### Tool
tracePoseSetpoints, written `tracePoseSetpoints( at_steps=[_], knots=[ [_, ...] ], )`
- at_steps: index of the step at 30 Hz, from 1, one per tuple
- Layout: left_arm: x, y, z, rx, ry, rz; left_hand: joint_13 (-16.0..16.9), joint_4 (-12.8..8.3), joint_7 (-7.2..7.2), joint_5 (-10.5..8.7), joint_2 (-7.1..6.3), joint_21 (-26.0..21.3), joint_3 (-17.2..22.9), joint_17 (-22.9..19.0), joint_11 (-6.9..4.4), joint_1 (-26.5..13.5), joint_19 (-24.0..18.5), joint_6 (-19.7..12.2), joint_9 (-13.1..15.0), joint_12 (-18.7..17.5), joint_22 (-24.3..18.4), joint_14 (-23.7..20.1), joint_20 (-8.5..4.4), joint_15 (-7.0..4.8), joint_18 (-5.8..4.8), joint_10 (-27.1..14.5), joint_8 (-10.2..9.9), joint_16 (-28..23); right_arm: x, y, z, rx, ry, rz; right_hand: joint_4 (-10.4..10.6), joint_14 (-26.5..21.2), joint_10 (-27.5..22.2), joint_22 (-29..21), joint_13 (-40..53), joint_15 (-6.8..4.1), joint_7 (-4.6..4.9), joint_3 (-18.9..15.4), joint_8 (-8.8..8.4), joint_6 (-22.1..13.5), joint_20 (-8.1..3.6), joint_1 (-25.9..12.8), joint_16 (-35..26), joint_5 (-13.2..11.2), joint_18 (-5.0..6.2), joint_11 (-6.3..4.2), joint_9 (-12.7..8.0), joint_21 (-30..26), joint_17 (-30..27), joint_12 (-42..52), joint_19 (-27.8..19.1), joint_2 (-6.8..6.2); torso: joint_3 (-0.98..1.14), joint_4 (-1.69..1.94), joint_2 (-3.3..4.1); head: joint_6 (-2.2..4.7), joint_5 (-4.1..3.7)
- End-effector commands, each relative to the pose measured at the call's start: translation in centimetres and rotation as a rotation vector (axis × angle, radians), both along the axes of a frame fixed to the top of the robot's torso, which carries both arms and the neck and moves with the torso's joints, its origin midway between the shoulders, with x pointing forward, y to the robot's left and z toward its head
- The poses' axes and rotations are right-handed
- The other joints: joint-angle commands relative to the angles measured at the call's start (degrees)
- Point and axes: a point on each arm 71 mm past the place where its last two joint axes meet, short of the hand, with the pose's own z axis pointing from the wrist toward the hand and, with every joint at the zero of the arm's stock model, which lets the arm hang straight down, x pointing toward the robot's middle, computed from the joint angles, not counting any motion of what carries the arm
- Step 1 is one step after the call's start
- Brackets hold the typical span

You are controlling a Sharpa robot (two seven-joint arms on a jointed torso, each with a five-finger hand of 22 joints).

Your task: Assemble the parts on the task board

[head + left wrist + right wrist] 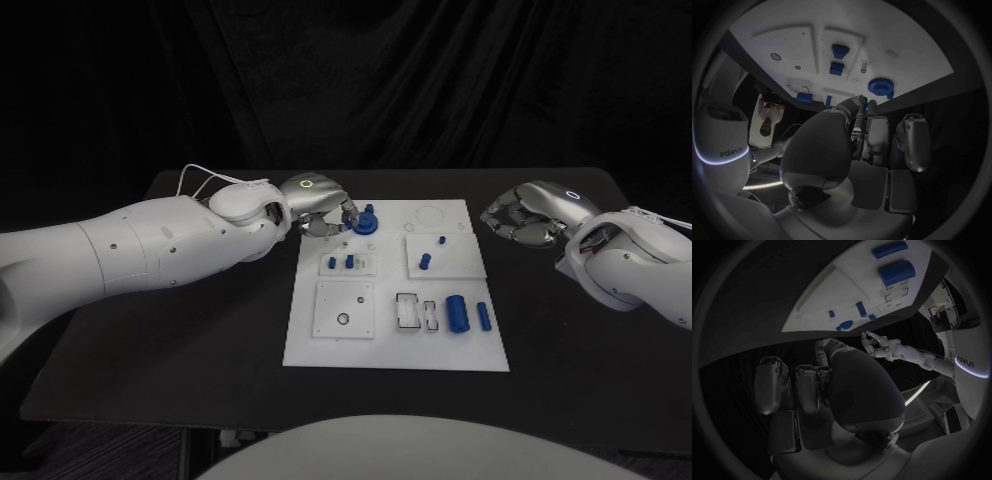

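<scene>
The white task board (pixel 378 345) lies in the middle of the black table. A round blue part with a knob (pixel 366 222) stands at its far left corner, also seen as the round part (pixel 879 86). My left hand (pixel 320 212) hovers just left of it, fingers closed, most likely holding something small and blue; whether a fingertip touches the part I cannot tell. Small blue pegs (pixel 340 263) and another peg (pixel 424 262) stand in the middle blocks. A thick blue cylinder (pixel 456 313) and a thinner one (pixel 483 316) lie near the right edge. My right hand (pixel 522 215) hangs off the board's far right, fingers curled, empty.
A square block with a ring hole (pixel 343 319) sits at the board's near left. Two pale slotted pieces (pixel 417 312) lie beside the cylinders. Bare black table (pixel 173 340) surrounds the board on both sides and in front.
</scene>
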Motion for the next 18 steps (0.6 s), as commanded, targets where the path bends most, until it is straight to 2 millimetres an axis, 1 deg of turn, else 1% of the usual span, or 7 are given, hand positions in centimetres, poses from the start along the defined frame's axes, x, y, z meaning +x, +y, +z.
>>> tracePoseSetpoints(
  at_steps=[1, 4, 6, 10, 13, 15, 18],
  knots=[
    [-0.1, 0.2, 0.3, -0.002, -0.003, 0.01, -0.07, -0.03, -0.01, -0.13, 0.2, -0.27, 0.22, -0.02, -0.03, -0.45, -0.04, -0.3, -0.13, -0.22, 10.69, 0.02, -0.07, 0.02, -0.13, -0.11, -0.28, -0.31, 0.1, 0.0, 0.0, -0.003, 0.002, -0.004, 0.06, 3.86, 0.39, 11.23, 10.37, 0.37, 0.03, 0.34, 0.24, 0.26, 0.1, -0.3, -0.23, -0.18, 1.12, 0.35, 0.07, -0.16, 10.95, -0.26, -0.22, -0.08, 0.09, 0.02, -0.14, -0.01, 0.13],
    [-0.1, 0.6, 0.2, 0.009, 0.008, 0.02, -0.17, 0.03, 0.03, -0.21, 0.23, -0.34, 0.21, -0.1, 0.0, -0.52, -0.09, -0.25, -0.11, -0.36, 10.67, -0.03, -0.07, 0.01, -0.11, 0.01, -0.31, -0.37, 0.1, 0.1, 0.0, -0.003, 0.002, -0.002, 0.06, 3.86, 0.37, 11.21, 10.35, 0.36, 0.04, 0.36, 0.22, 0.2, 0.1, -0.32, -0.24, -0.3, 1.14, 0.34, 0.07, -0.22, 10.95, -0.28, -0.26, -0.06, 0.15, 0.03, -0.26, -0.01, 0.23],
    [0.0, 0.7, 0.0, 0.015, 0.016, 0.025, -0.29, 0.07, 0.08, -0.33, 0.18, -0.58, 0.18, -0.51, 0.04, -0.6, -0.23, -0.2, -0.08, -0.55, 10.6, -0.22, -0.06, 0.02, -0.06, 0.04, -0.33, -0.58, 0.1, 0.1, 0.0, -0.004, 0.003, -0.001, 0.06, 3.86, 0.37, 11.2, 10.35, 0.36, 0.04, 0.36, 0.22, 0.2, 0.1, -0.32, -0.24, -0.31, 1.14, 0.34, 0.07, -0.23, 10.95, -0.28, -0.27, -0.06, 0.15, -0.04, -0.27, -0.01, 0.32],
    [-0.1, 0.8, -0.9, 0.026, 0.038, 0.032, -0.48, 0.11, 0.1, -0.51, 0.13, -0.59, 0.16, -0.59, 0.08, -0.67, -0.25, -0.21, -0.07, -0.85, 10.6, -0.28, -0.06, 0.03, -0.06, 0.07, -0.41, -0.65, 0.2, 0.2, 0.0, -0.005, 0.006, 0.002, 0.07, 3.86, 0.36, 11.19, 10.34, 0.36, 0.04, 0.39, 0.2, 0.15, 0.1, -0.34, -0.23, -0.38, 1.15, 0.33, 0.06, -0.26, 10.95, -0.29, -0.28, -0.02, 0.23, 0.16, -0.44, -0.01, 0.04],
    [-0.2, 0.8, -1.6, 0.032, 0.052, 0.035, -0.55, 0.13, 0.13, -0.58, 0.2, -0.67, 0.19, -0.69, 0.08, -0.67, -0.3, -0.15, -0.04, -0.91, 10.58, -0.34, -0.05, 0.04, -0.05, 0.27, -0.42, -0.72, 0.2, 0.2, -0.1, -0.006, 0.007, 0.003, 0.07, 3.86, 0.36, 11.19, 10.34, 0.36, 0.04, 0.39, 0.2, 0.15, 0.1, -0.34, -0.23, -0.38, 1.15, 0.33, 0.06, -0.26, 10.95, -0.29, -0.28, -0.02, 0.29, 0.24, -0.49, -0.01, 0.06],
    [-0.2, 0.8, -2.0, 0.035, 0.06, 0.038, -0.57, 0.14, 0.14, -0.6, 0.21, -0.74, 0.19, -0.72, 0.08, -0.68, -0.34, -0.11, -0.03, -0.93, 10.56, -0.35, -0.05, 0.05, -0.03, 0.35, -0.41, -0.73, 0.2, 0.2, -0.1, -0.006, 0.008, 0.003, 0.07, 3.86, 0.36, 11.19, 10.34, 0.36, 0.04, 0.39, 0.2, 0.15, 0.1, -0.34, -0.23, -0.38, 1.15, 0.33, 0.06, -0.26, 10.95, -0.29, -0.28, -0.02, 0.11, 0.45, -0.39, -0.01, -0.12],
    [-0.2, 0.7, -2.5, 0.039, 0.067, 0.04, -0.67, 0.13, 0.22, -0.67, 0.16, -0.73, 0.18, -0.74, 0.16, -0.69, -0.34, -0.15, -0.03, -1.05, 10.57, -0.37, -0.04, 0.1, -0.04, 0.53, -0.49, -0.76, 0.2, 0.2, -0.1, -0.006, 0.008, 0.003, 0.07, 3.86, 0.36, 11.19, 10.34, 0.36, 0.04, 0.39, 0.2, 0.15, 0.1, -0.34, -0.23, -0.38, 1.15, 0.33, 0.06, -0.26, 10.95, -0.29, -0.28, -0.02, 0.05, 0.44, -0.37, -0.01, 0.01]
  ],
)
